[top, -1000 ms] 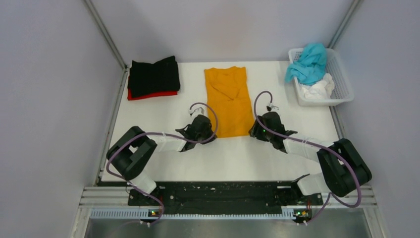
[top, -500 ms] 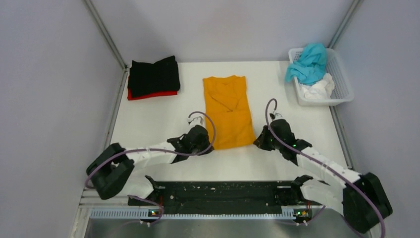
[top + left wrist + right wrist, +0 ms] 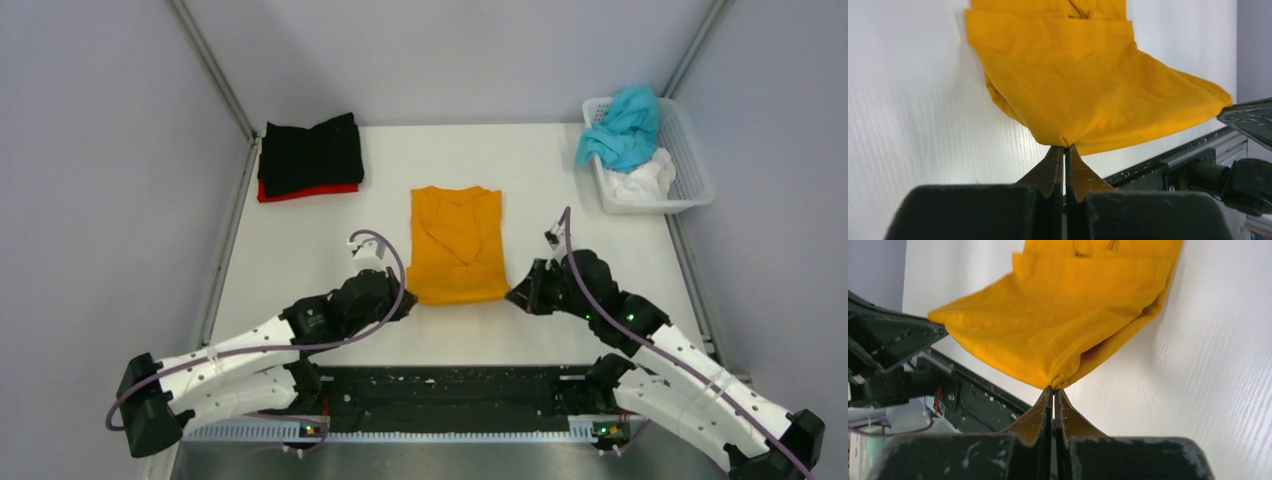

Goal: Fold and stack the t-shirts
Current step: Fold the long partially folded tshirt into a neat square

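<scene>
Tabletop (image 3: 300, 250): orange t-shirt (image 3: 455, 245) nearer, perhaps shorter.

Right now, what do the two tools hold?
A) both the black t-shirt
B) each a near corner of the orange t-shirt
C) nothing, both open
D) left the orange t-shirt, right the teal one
B: the wrist views show the left tool and the right tool each shut on a near corner of the orange t-shirt.

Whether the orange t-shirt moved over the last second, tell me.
Yes. The orange t-shirt slid toward the robot: its far edge, formerly beside the far part of the black t-shirt, is now beside that shirt's near edge.
</scene>
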Robot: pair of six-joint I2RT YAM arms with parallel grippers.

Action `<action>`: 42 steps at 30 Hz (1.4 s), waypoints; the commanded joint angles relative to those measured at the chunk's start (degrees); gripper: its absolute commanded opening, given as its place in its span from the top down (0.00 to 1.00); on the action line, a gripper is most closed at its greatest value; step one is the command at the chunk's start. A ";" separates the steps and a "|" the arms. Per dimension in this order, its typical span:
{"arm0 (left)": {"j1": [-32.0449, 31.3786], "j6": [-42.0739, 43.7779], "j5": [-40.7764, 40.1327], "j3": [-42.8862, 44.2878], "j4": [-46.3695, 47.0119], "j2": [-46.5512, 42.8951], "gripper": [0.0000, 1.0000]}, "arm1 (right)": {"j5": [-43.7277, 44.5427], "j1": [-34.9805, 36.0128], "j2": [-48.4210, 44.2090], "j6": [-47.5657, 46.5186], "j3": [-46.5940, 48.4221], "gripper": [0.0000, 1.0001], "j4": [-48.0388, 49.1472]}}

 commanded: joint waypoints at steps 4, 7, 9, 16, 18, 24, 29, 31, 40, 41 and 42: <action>4.15 7.34 -10.44 8.52 3.05 4.27 1.00 | 15.45 0.01 10.56 -4.86 14.87 1.00 0.09; 10.47 10.66 -5.94 12.47 5.55 9.03 1.00 | 18.68 -1.21 15.77 -6.13 19.21 1.00 2.45; 14.11 12.42 -2.64 14.72 6.95 12.30 1.00 | 19.76 -3.13 18.55 -6.94 21.06 1.00 4.55; 22.82 18.42 4.12 22.73 10.55 22.34 1.00 | 17.30 -9.95 28.00 -9.19 26.04 1.00 10.93; 24.61 19.59 6.31 24.91 11.63 26.09 1.00 | 17.16 -10.74 30.33 -9.87 27.78 1.00 12.34; 30.83 20.20 12.93 31.91 13.58 36.95 1.00 | 17.63 -14.12 37.87 -9.09 29.63 1.00 20.67; 34.25 21.84 14.79 37.82 13.99 45.11 1.00 | 16.67 -16.76 47.73 -9.62 32.94 1.00 25.60; 35.31 23.17 15.12 40.45 14.08 49.39 1.00 | 15.91 -18.06 51.41 -9.20 34.12 1.00 27.28; 39.51 24.50 25.34 53.60 9.77 65.52 0.99 | 12.97 -21.05 68.63 -7.88 41.65 0.99 31.83; 39.79 24.36 25.45 54.59 9.79 66.76 0.94 | 13.34 -21.16 70.16 -7.56 42.54 0.97 31.68; 40.20 24.25 25.92 55.89 9.58 67.95 0.82 | 13.70 -21.28 71.36 -7.23 43.29 0.94 31.54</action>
